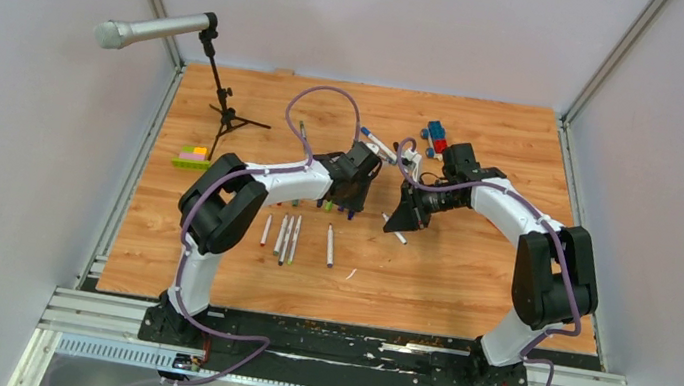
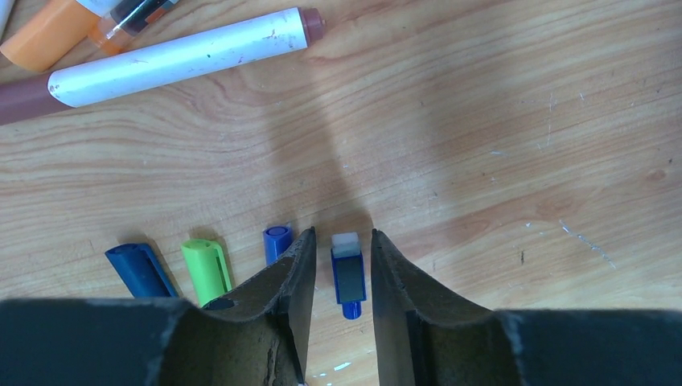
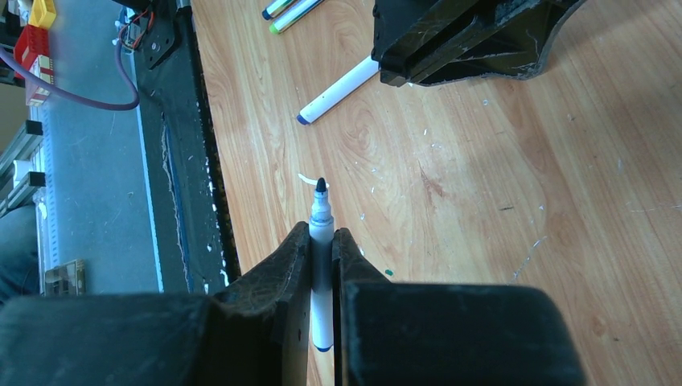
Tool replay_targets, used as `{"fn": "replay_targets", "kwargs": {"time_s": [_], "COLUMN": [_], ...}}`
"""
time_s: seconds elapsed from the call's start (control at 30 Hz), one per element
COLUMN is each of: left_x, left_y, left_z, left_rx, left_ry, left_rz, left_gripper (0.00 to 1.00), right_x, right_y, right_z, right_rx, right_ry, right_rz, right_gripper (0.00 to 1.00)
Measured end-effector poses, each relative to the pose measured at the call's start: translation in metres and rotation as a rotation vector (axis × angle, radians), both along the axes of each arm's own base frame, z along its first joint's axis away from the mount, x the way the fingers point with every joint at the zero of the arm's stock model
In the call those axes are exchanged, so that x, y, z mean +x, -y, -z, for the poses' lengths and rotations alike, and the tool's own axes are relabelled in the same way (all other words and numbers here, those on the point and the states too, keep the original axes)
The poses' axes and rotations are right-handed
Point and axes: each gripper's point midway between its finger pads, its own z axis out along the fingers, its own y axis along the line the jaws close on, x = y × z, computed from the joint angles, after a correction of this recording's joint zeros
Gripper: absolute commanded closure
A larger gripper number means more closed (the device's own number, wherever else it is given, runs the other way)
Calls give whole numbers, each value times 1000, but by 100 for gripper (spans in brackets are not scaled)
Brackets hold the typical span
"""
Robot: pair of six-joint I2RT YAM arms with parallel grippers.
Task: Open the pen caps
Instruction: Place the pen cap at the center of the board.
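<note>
Your left gripper sits low over the wood-grain table, jaws part open, gripping nothing. A short blue cap with a white end lies flat between the fingers, with a thin gap each side. Just left of the left finger there are three more loose caps side by side: dark blue cap, lime green cap, small blue cap. All are smooth plastic cylinders. Beyond them lies a scuffed white-barrelled pen with brown ends. Your right gripper is clamped tight on a slim white pen. Its cap is off and the dark tip points out past the fingertips. A blue-ended white pen lies on the wood beyond it, near the left gripper.
</note>
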Motion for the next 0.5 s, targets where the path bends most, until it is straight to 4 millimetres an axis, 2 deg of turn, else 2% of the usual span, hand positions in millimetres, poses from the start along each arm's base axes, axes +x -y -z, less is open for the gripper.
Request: {"fn": "replay_targets", "kwargs": {"time_s": [0.3,0.4,0.5], "left_x": [-2,-5,-11], "left_y": [-2,-5,-14], "left_z": [-5,-23,-52], "left_rx": [1,-19,-55], "left_ry": [0,27,86], "left_rz": [2,5,0], "left_gripper": [59,57,52], "right_x": [-1,-3,-11], "right_y": [-2,-3,-2], "right_z": [-3,-6,-10], "right_rx": [20,36,56], "right_ry": [-9,-8,-6], "right_rz": [-4,1,16], "right_gripper": [100,100,100]}}
